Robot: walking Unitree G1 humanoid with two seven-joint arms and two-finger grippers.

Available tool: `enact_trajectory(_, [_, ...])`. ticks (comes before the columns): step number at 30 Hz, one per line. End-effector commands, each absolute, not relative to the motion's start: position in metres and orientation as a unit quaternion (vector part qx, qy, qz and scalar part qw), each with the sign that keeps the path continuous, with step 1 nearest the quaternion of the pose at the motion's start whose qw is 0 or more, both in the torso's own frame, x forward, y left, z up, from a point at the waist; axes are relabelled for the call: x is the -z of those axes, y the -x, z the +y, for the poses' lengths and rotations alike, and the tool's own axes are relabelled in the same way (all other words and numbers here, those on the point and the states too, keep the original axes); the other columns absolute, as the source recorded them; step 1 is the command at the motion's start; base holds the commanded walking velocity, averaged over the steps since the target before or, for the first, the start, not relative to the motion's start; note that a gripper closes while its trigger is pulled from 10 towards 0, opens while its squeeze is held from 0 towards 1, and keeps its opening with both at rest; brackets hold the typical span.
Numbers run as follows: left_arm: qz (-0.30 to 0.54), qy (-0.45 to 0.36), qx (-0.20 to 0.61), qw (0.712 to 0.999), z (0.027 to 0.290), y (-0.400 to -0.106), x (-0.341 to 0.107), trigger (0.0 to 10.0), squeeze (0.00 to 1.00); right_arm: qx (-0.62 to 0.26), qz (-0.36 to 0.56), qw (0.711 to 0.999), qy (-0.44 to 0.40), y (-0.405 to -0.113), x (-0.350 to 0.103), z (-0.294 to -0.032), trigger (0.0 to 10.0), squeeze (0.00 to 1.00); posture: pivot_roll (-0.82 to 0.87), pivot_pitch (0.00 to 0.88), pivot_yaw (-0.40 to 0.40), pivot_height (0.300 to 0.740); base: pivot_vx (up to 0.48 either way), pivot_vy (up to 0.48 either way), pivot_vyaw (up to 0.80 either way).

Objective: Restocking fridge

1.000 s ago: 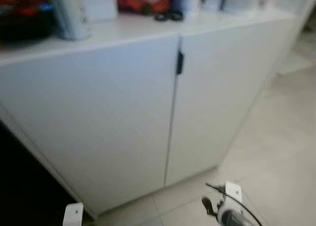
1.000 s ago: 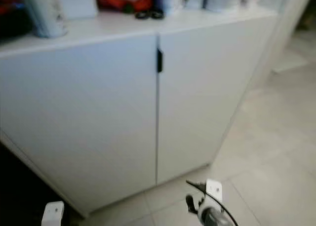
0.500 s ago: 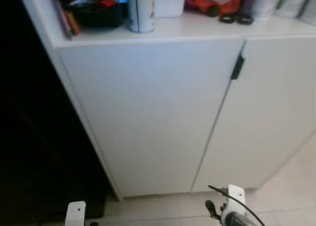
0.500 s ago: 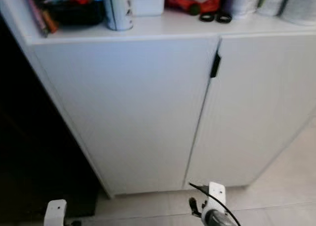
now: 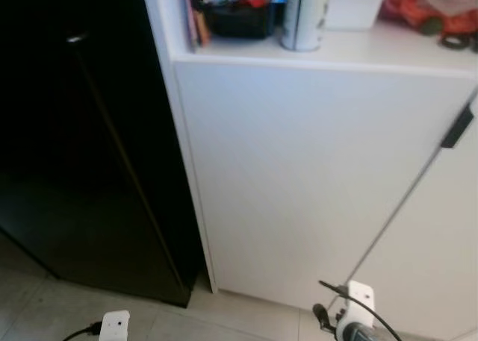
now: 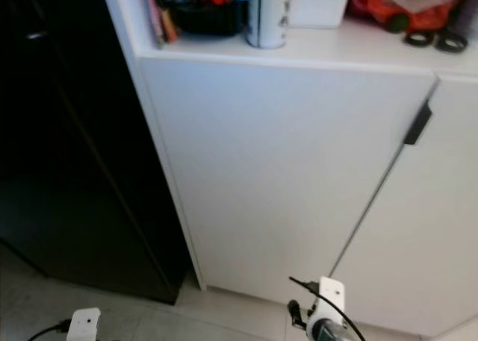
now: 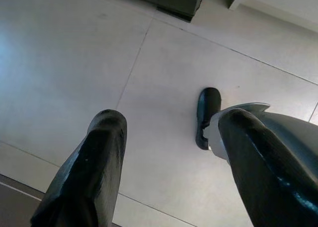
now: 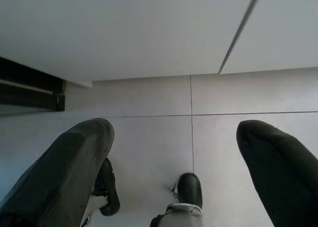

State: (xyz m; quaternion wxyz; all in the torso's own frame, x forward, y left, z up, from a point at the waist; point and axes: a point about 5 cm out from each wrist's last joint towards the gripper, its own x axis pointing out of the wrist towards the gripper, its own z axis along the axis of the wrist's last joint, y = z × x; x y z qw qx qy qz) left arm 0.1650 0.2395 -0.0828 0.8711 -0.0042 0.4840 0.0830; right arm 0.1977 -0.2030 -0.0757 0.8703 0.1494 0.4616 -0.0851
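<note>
Black fridge [image 6: 67, 154]: one; tall, dark, left of the cabinet
White cabinet [image 6: 284, 177]: one; two doors in view
Black door handle [image 6: 417, 124]: one
Cylindrical can [image 6: 267, 14]: one; upright on the cabinet top
White box [image 6: 320, 4]: one; just beside the can
Dark tray of red packets [image 6: 205, 9]: one
Black rings [image 6: 435, 39]: two; side by side
Red-orange bag [image 6: 396, 5]: one
Robot feet [image 8: 189, 189]: two; on the tiled floor [image 7: 74, 63]

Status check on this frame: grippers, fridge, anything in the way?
Left gripper and right gripper open, empty, hanging over floor tiles. Black fridge on the left, door closed. White cabinet straight ahead.
</note>
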Motion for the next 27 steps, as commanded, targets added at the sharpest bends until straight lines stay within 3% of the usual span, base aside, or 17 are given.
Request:
enact_trajectory(1, [0.483,0.004,-0.083,0.872,0.241,-0.168,0.081,10.0,0.00,0.082,0.460,0.872,-0.146,-0.199,0.075,-0.202,10.0,0.00,0.05,0.000,-0.008,0.740,0.000,0.000,0.00])
enact_trajectory(8, [0.481,-0.004,-0.077,0.873,0.241,-0.169,0.081,10.0,0.00,0.063,0.456,0.885,-0.074,-0.204,0.072,-0.207,10.0,0.00,0.05,0.000,-0.010,0.740,0.000,0.000,0.00])
enact_trajectory(14, [0.469,-0.023,-0.062,0.881,0.241,-0.170,0.080,10.0,0.00,0.103,0.403,0.903,-0.110,-0.205,0.070,-0.207,10.0,0.00,0.04,0.000,0.018,0.740,0.000,0.000,0.00])
enact_trajectory(16, [0.447,-0.026,-0.064,0.892,0.243,-0.169,0.078,10.0,0.00,0.109,0.381,0.910,-0.124,-0.202,0.070,-0.205,10.0,0.00,0.02,0.041,0.044,0.740,0.000,0.000,0.00])
enact_trajectory(27, [0.429,-0.055,-0.088,0.897,0.246,-0.141,0.085,10.0,0.00,0.119,0.416,0.893,-0.124,-0.166,0.087,-0.205,10.0,0.00,0.02,0.060,0.046,0.740,0.000,0.000,0.00])
